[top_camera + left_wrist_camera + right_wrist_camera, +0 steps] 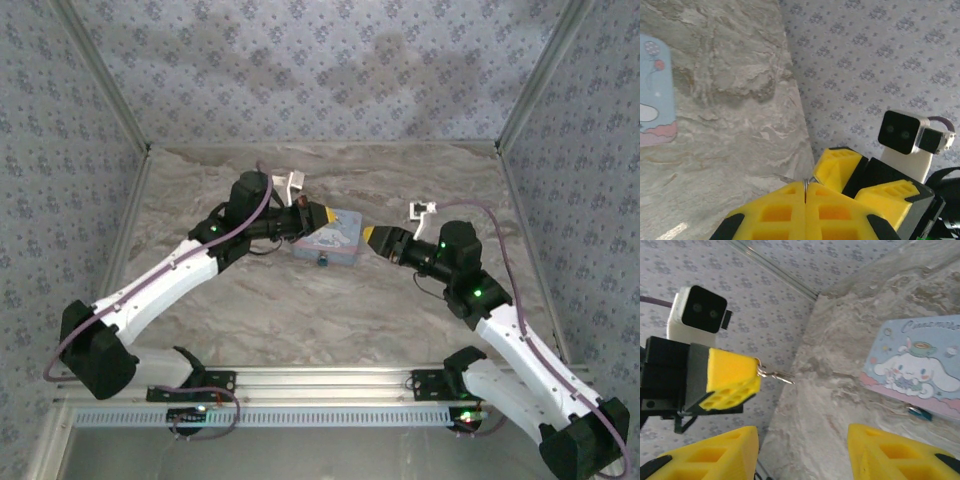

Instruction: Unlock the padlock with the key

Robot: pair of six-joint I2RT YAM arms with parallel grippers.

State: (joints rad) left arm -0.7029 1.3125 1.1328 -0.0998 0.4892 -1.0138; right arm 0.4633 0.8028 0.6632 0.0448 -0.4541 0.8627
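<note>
My left gripper hovers over the pale blue cartoon tin, shut on the ring of a small metal key. The key's blade sticks out sideways from the yellow fingers. In the left wrist view the ring shows pinched at the seam of the left gripper. The padlock, tiny and teal, lies against the tin's near edge. My right gripper faces the left one from the right, just beyond the tin's corner. The right gripper is open, with nothing between its fingers.
The tin lies flat mid-table on the marble-patterned top. Patterned walls close in the back and both sides. An aluminium rail runs along the near edge between the arm bases.
</note>
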